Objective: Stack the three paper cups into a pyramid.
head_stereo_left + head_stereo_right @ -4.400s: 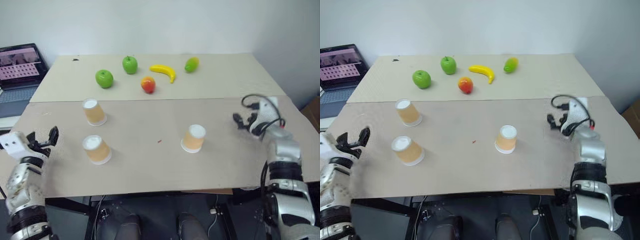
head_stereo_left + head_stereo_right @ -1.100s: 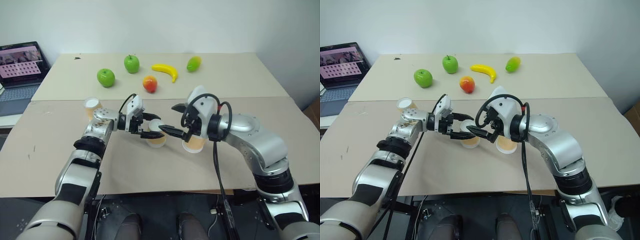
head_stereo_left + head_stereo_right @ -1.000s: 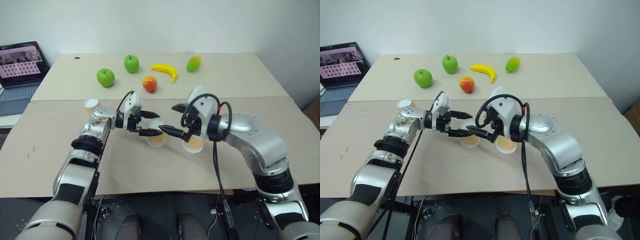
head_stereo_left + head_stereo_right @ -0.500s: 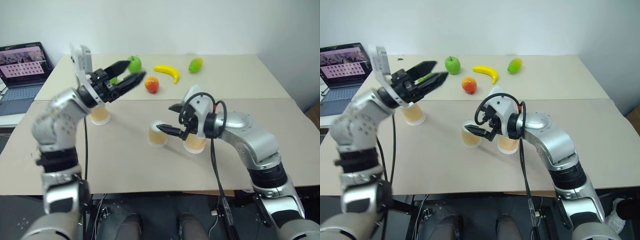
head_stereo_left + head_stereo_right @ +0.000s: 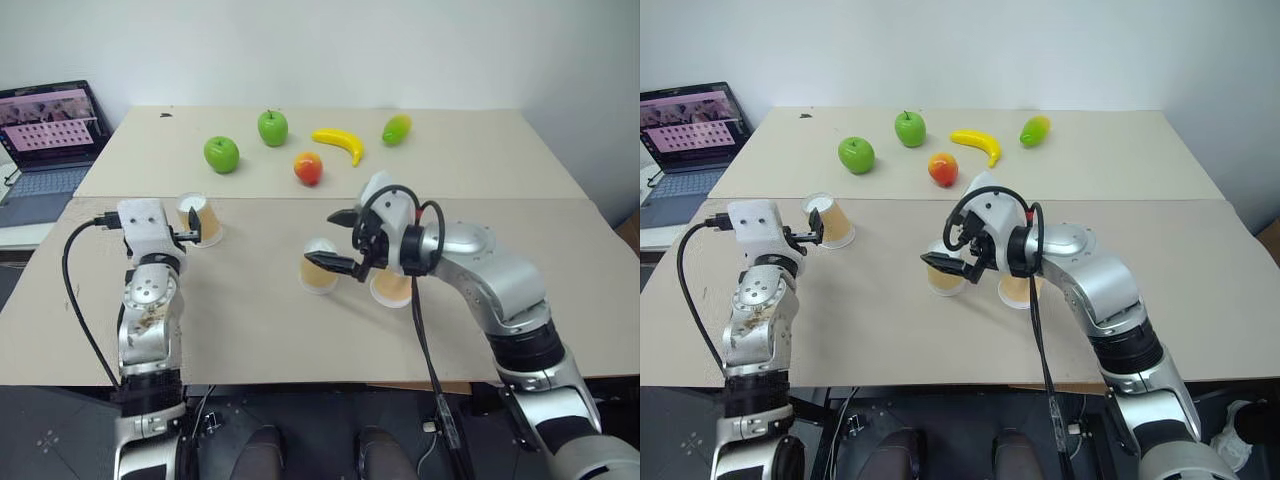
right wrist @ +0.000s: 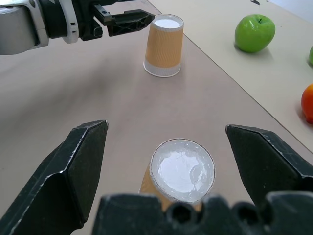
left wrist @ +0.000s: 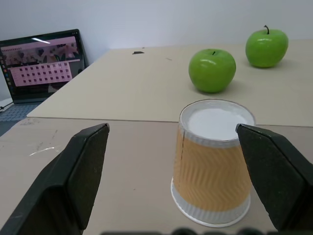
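Three tan-orange paper cups stand upside down on the brown table. The left cup point(image 5: 200, 218) stands just ahead of my open left gripper point(image 5: 190, 237), and in the left wrist view this cup point(image 7: 212, 161) lies between the spread fingers point(image 7: 73, 181), nearer one of them. My right gripper point(image 5: 338, 240) hangs open over the middle cup point(image 5: 320, 268), which the right wrist view shows as a cup point(image 6: 182, 169) low between the fingers. The third cup point(image 5: 392, 288) stands right beside the middle one, partly hidden under my right wrist.
On the pale board at the back lie two green apples point(image 5: 222, 153) point(image 5: 272, 127), a red-orange fruit point(image 5: 308, 168), a banana point(image 5: 340, 143) and a green-yellow mango point(image 5: 396, 128). A laptop point(image 5: 50, 130) stands off the table's far left corner.
My left gripper drew back from the middle cup, swung up and to the left, and now sits low at the left cup. The right gripper has stayed over the middle cup.
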`<action>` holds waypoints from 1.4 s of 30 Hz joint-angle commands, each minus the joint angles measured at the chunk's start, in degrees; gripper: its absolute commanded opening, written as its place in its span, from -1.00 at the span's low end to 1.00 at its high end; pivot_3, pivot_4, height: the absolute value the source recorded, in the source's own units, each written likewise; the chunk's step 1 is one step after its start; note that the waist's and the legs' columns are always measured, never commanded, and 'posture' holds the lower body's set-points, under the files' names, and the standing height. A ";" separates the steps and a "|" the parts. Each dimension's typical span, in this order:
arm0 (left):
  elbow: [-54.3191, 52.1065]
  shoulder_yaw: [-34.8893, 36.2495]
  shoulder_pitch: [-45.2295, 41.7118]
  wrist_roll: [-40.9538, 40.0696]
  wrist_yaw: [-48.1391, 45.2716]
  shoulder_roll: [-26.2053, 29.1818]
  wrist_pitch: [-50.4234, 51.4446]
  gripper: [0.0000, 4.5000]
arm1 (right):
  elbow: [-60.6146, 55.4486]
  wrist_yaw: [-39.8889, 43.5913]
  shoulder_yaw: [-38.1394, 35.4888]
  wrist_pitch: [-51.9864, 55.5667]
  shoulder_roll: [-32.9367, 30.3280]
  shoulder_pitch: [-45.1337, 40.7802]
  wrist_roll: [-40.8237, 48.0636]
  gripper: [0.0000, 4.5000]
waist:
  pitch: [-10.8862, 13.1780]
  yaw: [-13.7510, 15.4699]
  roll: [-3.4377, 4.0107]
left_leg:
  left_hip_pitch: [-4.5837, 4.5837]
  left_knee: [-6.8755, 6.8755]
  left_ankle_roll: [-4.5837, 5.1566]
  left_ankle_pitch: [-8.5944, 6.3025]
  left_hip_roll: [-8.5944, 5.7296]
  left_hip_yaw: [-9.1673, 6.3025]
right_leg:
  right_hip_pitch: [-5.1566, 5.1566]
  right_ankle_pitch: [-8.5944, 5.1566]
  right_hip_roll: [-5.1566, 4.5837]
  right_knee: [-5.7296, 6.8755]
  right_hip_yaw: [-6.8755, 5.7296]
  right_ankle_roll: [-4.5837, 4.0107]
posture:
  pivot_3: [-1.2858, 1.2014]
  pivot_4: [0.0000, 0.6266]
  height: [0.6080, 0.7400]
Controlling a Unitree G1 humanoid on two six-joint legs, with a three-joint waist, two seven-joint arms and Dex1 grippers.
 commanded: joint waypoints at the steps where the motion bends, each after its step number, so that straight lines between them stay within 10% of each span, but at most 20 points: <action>1: 7.51 -1.28 -4.18 -0.89 -4.06 2.63 -4.04 0.97 | -1.52 -0.22 -1.68 -1.01 -0.01 -1.49 0.07 1.00 | 0.00 0.01 0.00 | 0.00 0.00 0.00 0.00 0.00 -0.01 | 0.00 0.00 0.00 0.01 -0.01 0.00 | 0.03 -0.52 0.88; 42: 6.35 -2.94 -3.93 -5.78 -2.72 0.41 -4.02 0.97 | -1.52 -2.20 -1.97 0.13 -1.10 0.53 -0.13 1.00 | 0.00 -0.03 0.00 | 0.00 0.01 -0.01 0.00 0.00 -0.04 | 0.02 0.00 0.00 0.02 -0.05 0.00 | 0.03 -0.52 0.88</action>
